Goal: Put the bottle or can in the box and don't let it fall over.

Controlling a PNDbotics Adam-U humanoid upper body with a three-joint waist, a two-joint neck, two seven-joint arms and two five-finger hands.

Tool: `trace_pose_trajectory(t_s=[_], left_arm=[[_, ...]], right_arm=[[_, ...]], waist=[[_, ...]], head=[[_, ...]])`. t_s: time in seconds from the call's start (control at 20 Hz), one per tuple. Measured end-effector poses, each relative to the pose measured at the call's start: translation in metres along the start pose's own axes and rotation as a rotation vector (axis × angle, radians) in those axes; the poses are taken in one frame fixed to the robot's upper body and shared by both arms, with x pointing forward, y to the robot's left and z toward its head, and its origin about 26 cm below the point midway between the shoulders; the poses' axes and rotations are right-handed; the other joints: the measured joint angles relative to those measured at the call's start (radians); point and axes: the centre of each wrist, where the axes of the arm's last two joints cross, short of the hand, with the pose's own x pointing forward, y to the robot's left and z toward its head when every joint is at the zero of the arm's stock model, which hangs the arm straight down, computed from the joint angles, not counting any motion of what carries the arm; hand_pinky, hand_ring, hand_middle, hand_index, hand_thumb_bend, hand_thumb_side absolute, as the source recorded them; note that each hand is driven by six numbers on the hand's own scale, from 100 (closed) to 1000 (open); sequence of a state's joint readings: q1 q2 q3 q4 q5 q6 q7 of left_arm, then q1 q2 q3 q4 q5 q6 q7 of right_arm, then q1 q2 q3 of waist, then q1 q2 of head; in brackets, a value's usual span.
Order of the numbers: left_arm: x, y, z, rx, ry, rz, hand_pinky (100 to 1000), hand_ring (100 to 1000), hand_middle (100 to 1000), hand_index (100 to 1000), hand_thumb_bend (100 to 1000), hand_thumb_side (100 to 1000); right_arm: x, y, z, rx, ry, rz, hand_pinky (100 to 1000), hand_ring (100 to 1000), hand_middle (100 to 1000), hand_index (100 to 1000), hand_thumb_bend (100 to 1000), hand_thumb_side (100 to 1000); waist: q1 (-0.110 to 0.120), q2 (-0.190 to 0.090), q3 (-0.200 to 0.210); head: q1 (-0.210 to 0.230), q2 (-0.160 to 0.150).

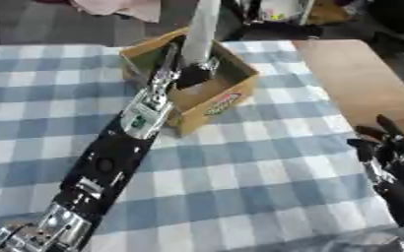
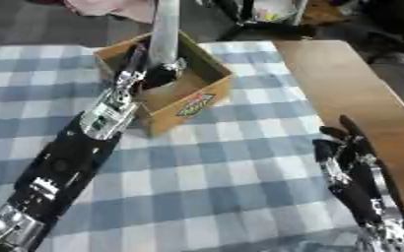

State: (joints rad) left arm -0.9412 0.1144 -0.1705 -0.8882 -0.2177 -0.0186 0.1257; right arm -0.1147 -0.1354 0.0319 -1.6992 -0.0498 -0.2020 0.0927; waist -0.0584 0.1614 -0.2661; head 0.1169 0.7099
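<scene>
The left arm (image 1: 111, 162) runs up from the lower left corner across the blue and white checked cloth (image 1: 240, 182) on the desk. Its left hand (image 1: 188, 74) reaches over the near wall of the cardboard box (image 1: 227, 101) and is down inside it, fingers curled round the lower part of a tall, pale grey bottle or can (image 1: 202, 29). The bottle or can stands upright, rising straight above the hand and well past the box's rim; its base is hidden behind the hand, so whether it rests on the box floor cannot be told. The box is open-topped, with a coloured label on the side wall that lies to the right of the hand.

Further right of the hand, past the box, bare brown desk top (image 2: 352, 83) shows beside the cloth's edge. The right hand (image 2: 348, 167) sits near the lower right corner, well apart from the box, with fingers straight and pointing up, grasping nothing.
</scene>
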Motion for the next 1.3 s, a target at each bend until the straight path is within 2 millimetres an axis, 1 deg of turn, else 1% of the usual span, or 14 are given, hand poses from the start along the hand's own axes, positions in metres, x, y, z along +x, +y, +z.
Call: trace_pose_trajectory(t_s=[0.05, 0.15, 0.25, 0.4, 0.5, 0.55, 0.8, 0.85, 0.9, 1.0, 1.15, 1.3], left_arm=[[-0.001, 0.001, 0.000, 0.001, -0.009, -0.013, 1000, 1000, 1000, 993, 877, 611], [-0.002, 0.002, 0.000, 0.008, -0.028, -0.025, 1000, 1000, 1000, 1000, 920, 637], [-0.003, 0.006, 0.000, 0.023, -0.044, -0.030, 1000, 1000, 1000, 1000, 897, 624], [0.000, 0.022, 0.002, 0.061, -0.078, -0.035, 1000, 1000, 1000, 995, 842, 604], [0.002, 0.035, 0.006, 0.089, -0.113, -0.031, 1000, 1000, 1000, 986, 825, 601], [-0.001, 0.042, 0.010, 0.102, -0.125, -0.030, 1000, 1000, 1000, 986, 822, 602], [-0.025, 0.086, 0.043, 0.180, -0.156, -0.017, 1000, 1000, 1000, 978, 813, 607], [-0.029, 0.095, 0.051, 0.202, -0.155, -0.011, 1000, 1000, 1000, 978, 812, 608], [-0.032, 0.102, 0.058, 0.225, -0.151, -0.004, 1000, 1000, 1000, 979, 813, 608], [-0.039, 0.113, 0.073, 0.278, -0.131, 0.019, 1000, 1000, 1000, 981, 808, 616], [-0.048, 0.118, 0.093, 0.367, -0.081, 0.084, 1000, 1000, 1000, 979, 810, 620], [-0.057, 0.111, 0.112, 0.455, -0.013, 0.154, 1000, 1000, 1000, 979, 807, 623]], right_arm=[[0.000, 0.000, 0.000, 0.000, 0.000, 0.000, 910, 756, 801, 1000, 242, 410], [0.000, 0.000, 0.000, 0.000, 0.000, 0.000, 910, 756, 801, 1000, 241, 410], [0.000, 0.000, 0.000, 0.000, 0.000, 0.000, 910, 756, 801, 1000, 241, 410], [0.000, -0.001, 0.000, -0.005, -0.001, 0.001, 910, 756, 801, 1000, 241, 409], [0.000, -0.003, 0.001, -0.015, 0.000, 0.004, 910, 756, 802, 1000, 241, 409], [0.000, -0.004, 0.001, -0.021, -0.001, 0.006, 910, 756, 802, 1000, 241, 409], [0.000, -0.009, 0.002, -0.050, 0.004, 0.021, 910, 756, 802, 1000, 241, 410], [0.000, -0.010, 0.002, -0.055, 0.003, 0.026, 910, 756, 801, 1000, 264, 389], [0.000, -0.012, 0.002, -0.059, 0.003, 0.032, 910, 756, 802, 1000, 240, 410], [0.001, -0.015, 0.001, -0.069, 0.000, 0.038, 910, 756, 802, 1000, 240, 410], [0.002, -0.017, 0.000, -0.083, -0.004, 0.047, 910, 756, 802, 1000, 241, 410], [0.003, -0.018, -0.001, -0.086, -0.007, 0.052, 910, 756, 802, 1000, 241, 410]], waist=[[0.001, 0.000, 0.000], [0.001, 0.000, 0.002], [0.001, 0.000, 0.008], [0.005, -0.001, 0.027], [0.016, -0.004, 0.049], [0.022, -0.006, 0.062], [0.040, -0.009, 0.129], [0.044, -0.008, 0.139], [0.046, -0.007, 0.154], [0.048, -0.002, 0.181], [0.048, 0.007, 0.204], [0.042, 0.008, 0.213]], head=[[0.000, 0.000], [-0.001, 0.000], [-0.003, 0.000], [-0.010, 0.001], [-0.019, 0.002], [-0.025, 0.003], [-0.048, 0.007], [-0.052, 0.007], [-0.058, 0.007], [-0.071, 0.006], [-0.087, 0.001], [-0.091, 0.001]])
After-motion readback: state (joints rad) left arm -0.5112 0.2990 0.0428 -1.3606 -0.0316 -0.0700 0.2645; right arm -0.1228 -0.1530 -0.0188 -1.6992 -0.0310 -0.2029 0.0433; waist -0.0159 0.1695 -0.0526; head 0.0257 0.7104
